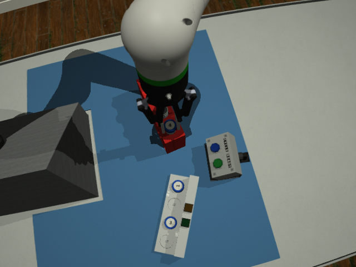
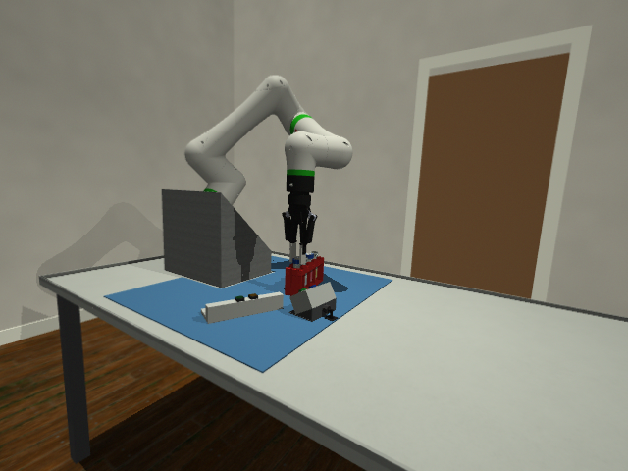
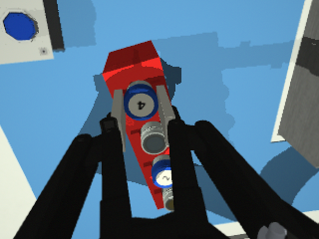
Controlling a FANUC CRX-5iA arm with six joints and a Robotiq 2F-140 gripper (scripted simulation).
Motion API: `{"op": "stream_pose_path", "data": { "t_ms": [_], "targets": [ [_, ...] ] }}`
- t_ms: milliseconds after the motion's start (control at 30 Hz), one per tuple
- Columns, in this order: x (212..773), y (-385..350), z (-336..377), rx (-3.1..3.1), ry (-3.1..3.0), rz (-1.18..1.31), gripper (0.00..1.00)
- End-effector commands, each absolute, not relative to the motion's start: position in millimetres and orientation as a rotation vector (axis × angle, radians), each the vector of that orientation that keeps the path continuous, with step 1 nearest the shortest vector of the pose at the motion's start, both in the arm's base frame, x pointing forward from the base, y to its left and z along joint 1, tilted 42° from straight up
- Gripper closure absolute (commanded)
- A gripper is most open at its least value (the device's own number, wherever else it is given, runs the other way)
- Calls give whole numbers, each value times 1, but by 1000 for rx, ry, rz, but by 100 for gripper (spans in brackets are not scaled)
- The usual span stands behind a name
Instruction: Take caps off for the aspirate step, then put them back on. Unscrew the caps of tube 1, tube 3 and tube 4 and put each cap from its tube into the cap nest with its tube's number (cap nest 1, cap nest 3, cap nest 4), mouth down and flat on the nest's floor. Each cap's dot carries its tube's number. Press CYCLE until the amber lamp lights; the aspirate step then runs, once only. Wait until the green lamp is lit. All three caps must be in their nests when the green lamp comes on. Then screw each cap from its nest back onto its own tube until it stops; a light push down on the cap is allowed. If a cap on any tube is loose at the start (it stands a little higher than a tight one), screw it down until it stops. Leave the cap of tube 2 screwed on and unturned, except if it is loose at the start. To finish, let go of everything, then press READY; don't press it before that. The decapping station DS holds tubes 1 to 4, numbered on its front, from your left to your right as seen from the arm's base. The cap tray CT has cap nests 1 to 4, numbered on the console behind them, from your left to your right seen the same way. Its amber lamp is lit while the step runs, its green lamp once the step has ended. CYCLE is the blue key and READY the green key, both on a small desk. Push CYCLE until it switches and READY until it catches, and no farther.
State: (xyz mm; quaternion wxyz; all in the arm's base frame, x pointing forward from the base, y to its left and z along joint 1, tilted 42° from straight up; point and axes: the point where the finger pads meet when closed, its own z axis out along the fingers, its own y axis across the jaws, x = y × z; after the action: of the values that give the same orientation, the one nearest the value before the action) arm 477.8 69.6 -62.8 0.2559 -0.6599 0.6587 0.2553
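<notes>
The red decapping station [image 1: 169, 134] stands on the blue mat under my arm; it also shows in the wrist view [image 3: 140, 119]. My gripper [image 3: 141, 100] is shut on the blue cap marked 4 [image 3: 141, 103], which sits on top of tube 4 [image 1: 170, 125] at the station's end. Beside it tube 3 [image 3: 153, 137] stands open without a cap. Tube 2 carries its blue cap [image 3: 163, 176]. The cap tray [image 1: 176, 215] holds cap 1 [image 1: 178, 186] in nest 1 and cap 3 [image 1: 171, 222] in nest 3. Nest 4 [image 1: 166, 241] is empty. Both lamps [image 1: 187, 214] look unlit.
The key desk [image 1: 223, 156] with the blue CYCLE key [image 1: 214, 147] and green READY key [image 1: 217, 163] stands right of the station. A large grey block [image 1: 45, 152] holding the arm's base fills the left side. The blue mat [image 1: 143, 172] ends near the table's front edge.
</notes>
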Motion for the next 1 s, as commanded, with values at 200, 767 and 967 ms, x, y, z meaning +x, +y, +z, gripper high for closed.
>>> {"op": "stream_pose_path", "data": {
  "t_ms": [200,767,967],
  "targets": [
    [478,69,-63,-2094,1300,503,100],
    [478,69,-63,-2094,1300,503,65],
    [478,68,-62,-1940,1571,609,65]
  ]
}}
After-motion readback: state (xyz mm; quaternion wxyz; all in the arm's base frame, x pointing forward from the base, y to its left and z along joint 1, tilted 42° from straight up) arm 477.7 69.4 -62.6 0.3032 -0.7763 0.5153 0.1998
